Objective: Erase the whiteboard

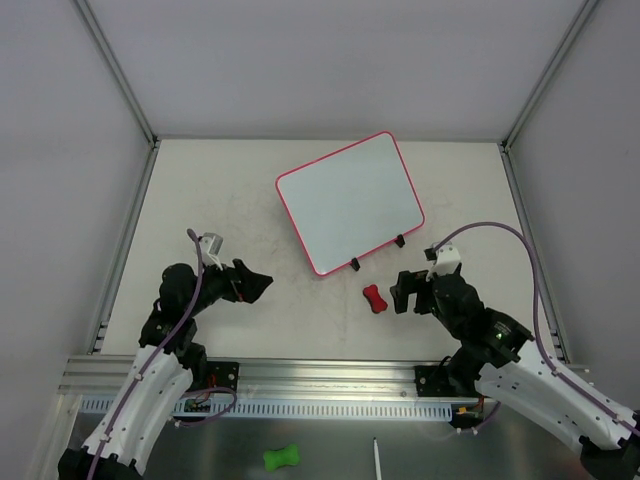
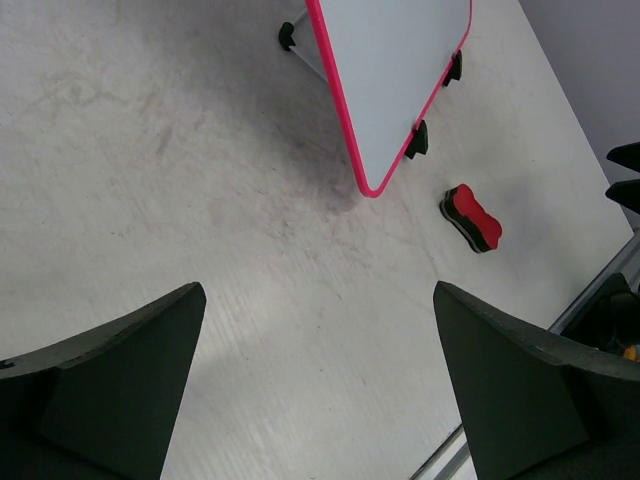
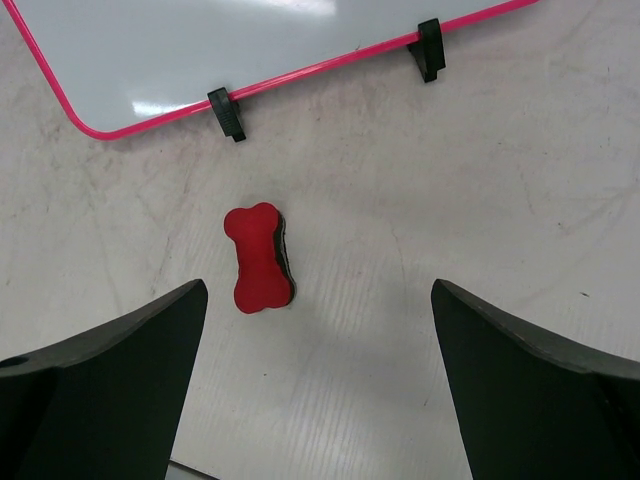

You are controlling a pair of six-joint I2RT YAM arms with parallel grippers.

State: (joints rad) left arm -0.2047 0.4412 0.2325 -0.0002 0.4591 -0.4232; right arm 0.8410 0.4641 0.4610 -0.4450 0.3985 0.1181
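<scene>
Pale grey walls are closing in an off-white bench (image 1: 200,200), whose matt top is showing grey scuffs and smudges. Toward the far middle of it the whiteboard (image 1: 348,200) is propped up askew, a rounded rectangle with a thin pink-red frame. Its glossy face is showing plain white with a soft glare, and no lettering is reading on it. Two small black clips (image 3: 226,112) are gripping its near edge.

Just near of that edge, apart from the board, a bone-shaped eraser (image 3: 260,258) is resting flat, with a red top over a dark felt layer. It is sitting between the two hands, closer to the right one, with bare bench around it.

The left hand (image 2: 318,295) is hovering over the near left of the bench with its dark fingers spread wide and gripping nothing. The right hand (image 3: 318,290) is hanging just right of the eraser, also spread wide and empty.

On the dark grey surface near of the ribbed metal ledge (image 1: 330,440) by the arm bases, a green bone-shaped piece (image 1: 282,457) and a thin white stick (image 1: 377,455) are lying.
</scene>
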